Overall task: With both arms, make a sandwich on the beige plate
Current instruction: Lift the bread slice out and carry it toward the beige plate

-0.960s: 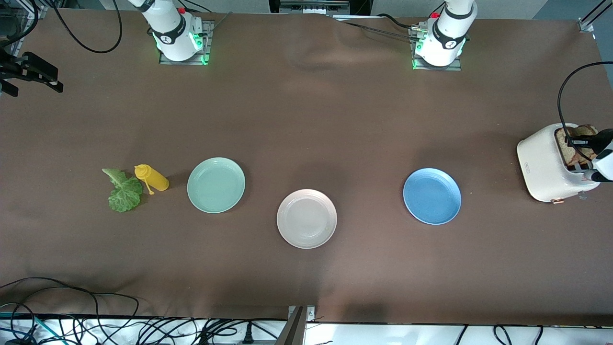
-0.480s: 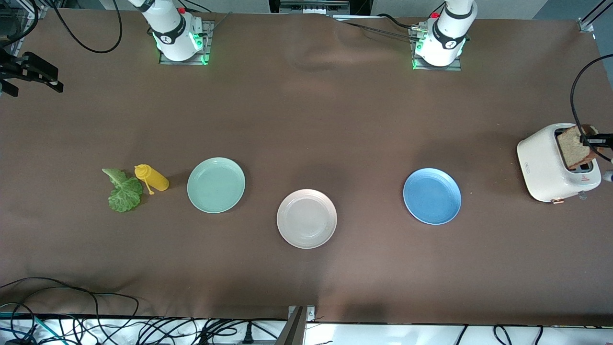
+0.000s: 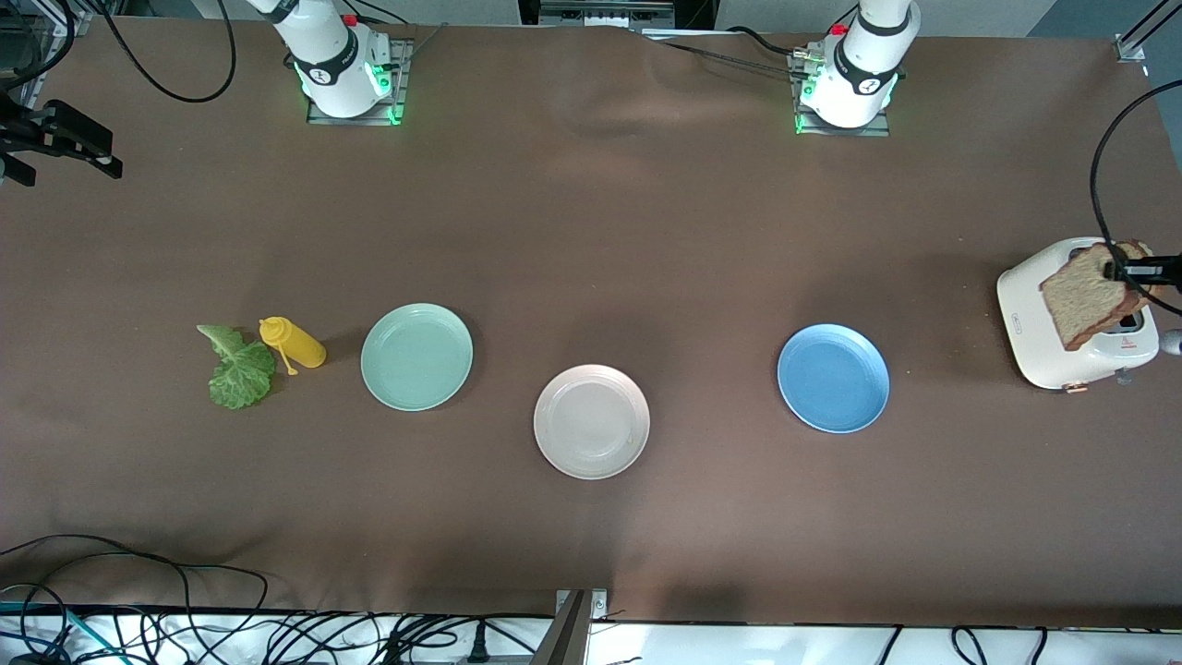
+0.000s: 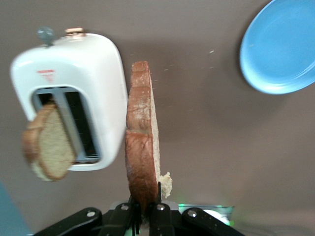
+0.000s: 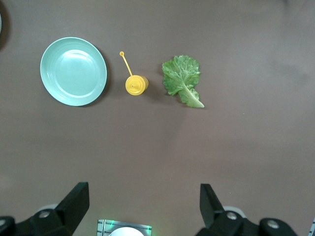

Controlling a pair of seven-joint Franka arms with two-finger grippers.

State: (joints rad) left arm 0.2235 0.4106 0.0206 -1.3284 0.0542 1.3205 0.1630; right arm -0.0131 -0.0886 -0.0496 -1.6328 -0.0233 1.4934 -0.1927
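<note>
Gripping a toast slice (image 4: pixel 141 147) now lifted clear of the toaster (image 3: pixel 1053 319), the left gripper (image 4: pixel 145 209) can carry it to the beige plate (image 3: pixel 591 421); the right gripper (image 5: pixel 142 204) waits, spread open.

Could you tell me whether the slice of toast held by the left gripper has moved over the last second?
Yes. The toast slice, gripped by the left gripper, has risen out of the toaster slot and now hangs above it.

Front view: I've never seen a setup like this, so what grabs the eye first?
A brown toast slice hangs over the white toaster at the left arm's end, pinched in the left gripper. Three plates sit mid-table: mint-green plate, beige plate, blue plate.
</note>
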